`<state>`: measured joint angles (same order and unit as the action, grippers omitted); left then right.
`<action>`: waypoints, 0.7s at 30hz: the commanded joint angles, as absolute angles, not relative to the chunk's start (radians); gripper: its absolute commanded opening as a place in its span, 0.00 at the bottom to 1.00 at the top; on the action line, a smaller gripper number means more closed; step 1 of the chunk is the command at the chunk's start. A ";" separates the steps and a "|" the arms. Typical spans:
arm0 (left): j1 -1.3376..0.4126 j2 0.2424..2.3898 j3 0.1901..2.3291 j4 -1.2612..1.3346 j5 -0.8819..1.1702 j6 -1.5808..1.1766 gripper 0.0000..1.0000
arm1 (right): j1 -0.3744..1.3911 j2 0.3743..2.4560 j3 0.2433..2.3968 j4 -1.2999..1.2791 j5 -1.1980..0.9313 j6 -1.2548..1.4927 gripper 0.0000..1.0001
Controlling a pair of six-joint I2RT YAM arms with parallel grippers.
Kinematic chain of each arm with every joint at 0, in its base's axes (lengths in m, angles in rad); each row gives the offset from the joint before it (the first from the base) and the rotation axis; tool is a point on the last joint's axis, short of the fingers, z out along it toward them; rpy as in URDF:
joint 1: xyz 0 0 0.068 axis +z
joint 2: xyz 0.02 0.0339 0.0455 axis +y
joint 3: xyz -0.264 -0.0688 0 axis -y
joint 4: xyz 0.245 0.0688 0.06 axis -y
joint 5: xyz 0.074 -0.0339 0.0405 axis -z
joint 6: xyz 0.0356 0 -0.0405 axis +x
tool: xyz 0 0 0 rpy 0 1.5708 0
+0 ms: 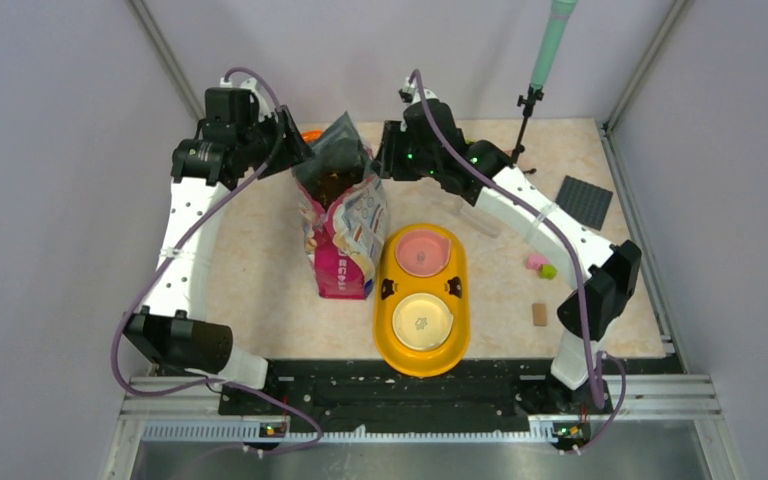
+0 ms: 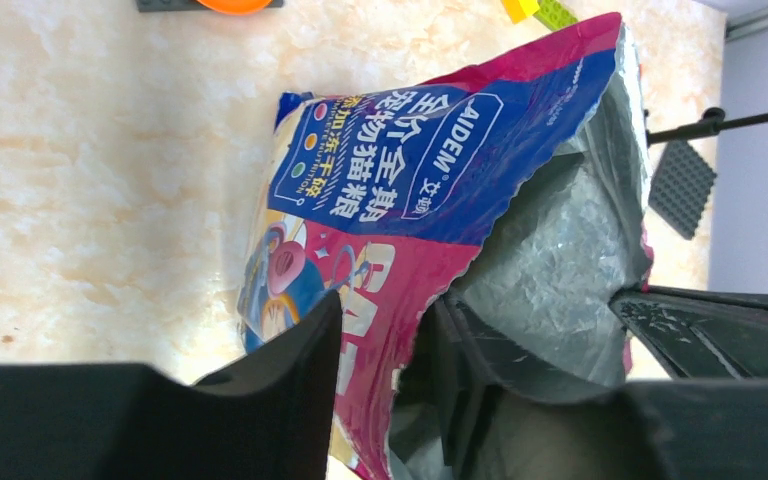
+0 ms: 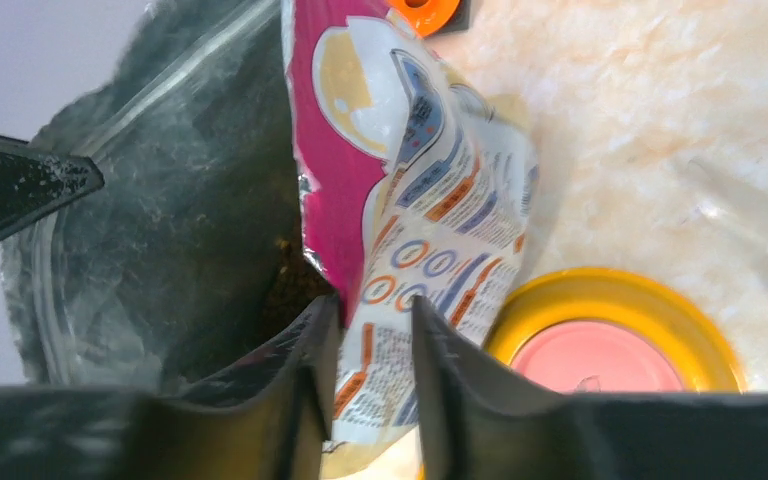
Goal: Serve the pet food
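The magenta-and-blue cat food bag (image 1: 345, 235) stands upright left of the yellow feeder (image 1: 385, 320), its top torn open. Dark brown pet food (image 1: 335, 185) shows inside the silver lining and, in the right wrist view, as pet food (image 3: 288, 280) deep in the mouth. My left gripper (image 1: 303, 155) straddles the bag's left rim, and the left gripper (image 2: 385, 335) stands open with the magenta wall loose between its fingers. On the bag's right rim my right gripper (image 1: 381, 165) has one finger inside the mouth. The right gripper (image 3: 375, 335) is narrowly open around the printed wall.
The feeder holds a pink bowl (image 1: 422, 252) and a cream bowl (image 1: 422, 320). An orange item (image 1: 311, 135) lies behind the bag. To the right are a dark studded plate (image 1: 585, 200), pink and green toys (image 1: 542, 266), a tan block (image 1: 539, 314) and a green-topped stand (image 1: 550, 50).
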<state>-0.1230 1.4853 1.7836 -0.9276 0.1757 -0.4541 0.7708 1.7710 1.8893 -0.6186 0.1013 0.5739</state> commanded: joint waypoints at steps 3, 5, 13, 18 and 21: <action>-0.147 1.477 1.802 -0.950 0.117 -0.398 0.72 | 0.749 1.778 2.016 -0.641 0.105 0.522 0.82; -0.155 1.482 1.799 -0.965 0.115 -0.386 0.72 | 0.749 1.800 2.046 -0.657 0.089 0.521 0.89; -0.172 1.503 1.765 -0.991 0.090 -0.379 0.72 | 0.765 1.920 2.215 -0.728 0.018 0.498 0.92; -0.172 1.527 1.748 -1.009 0.073 -0.372 0.68 | 0.781 2.025 2.343 -0.834 0.005 0.486 0.92; -0.172 1.536 1.726 -0.997 0.078 -0.367 0.57 | 0.781 2.062 2.368 -0.882 0.005 0.486 0.93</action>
<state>-0.1684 1.5238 1.7504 -1.0058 0.0917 -0.3882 0.7696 2.0239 2.2971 -0.7902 0.0219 0.5049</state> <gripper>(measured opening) 0.647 0.926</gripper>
